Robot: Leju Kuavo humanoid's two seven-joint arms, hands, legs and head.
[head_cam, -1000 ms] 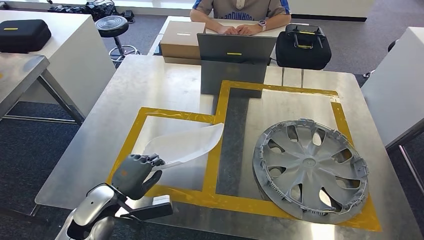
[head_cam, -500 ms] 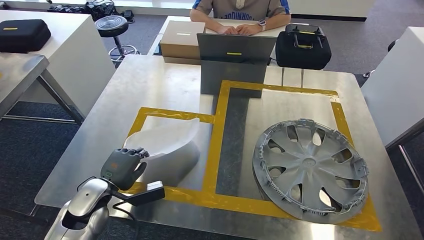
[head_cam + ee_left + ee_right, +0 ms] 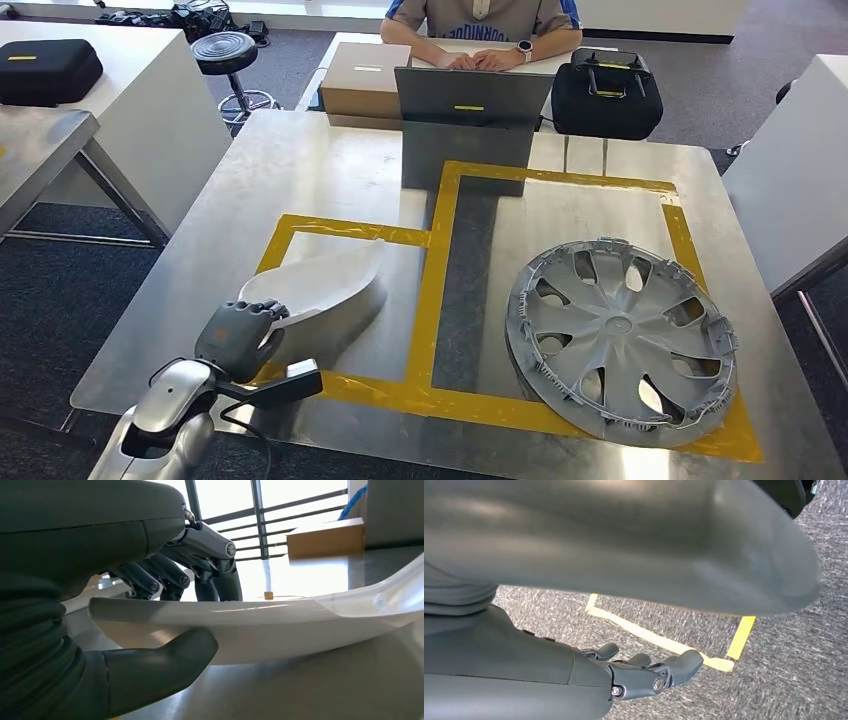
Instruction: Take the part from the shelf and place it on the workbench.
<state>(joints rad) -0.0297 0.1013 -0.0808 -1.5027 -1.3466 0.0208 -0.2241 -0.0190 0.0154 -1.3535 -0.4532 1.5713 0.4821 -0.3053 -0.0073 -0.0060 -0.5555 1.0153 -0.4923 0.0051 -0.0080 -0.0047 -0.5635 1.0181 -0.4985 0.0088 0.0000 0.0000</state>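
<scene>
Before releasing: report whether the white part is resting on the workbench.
Cannot tell: white part sits low over the workbench, left hand gripping it.

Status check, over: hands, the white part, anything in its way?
Left hand grips white part at its near edge. Part inside left taped box on workbench. Right hand hangs empty. Hubcap apart, right box.

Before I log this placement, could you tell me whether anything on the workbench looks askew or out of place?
Nothing stands out. The white part lies inside the left taped box, gripped by the left hand; the wheel cover lies flat inside the right box.
</scene>
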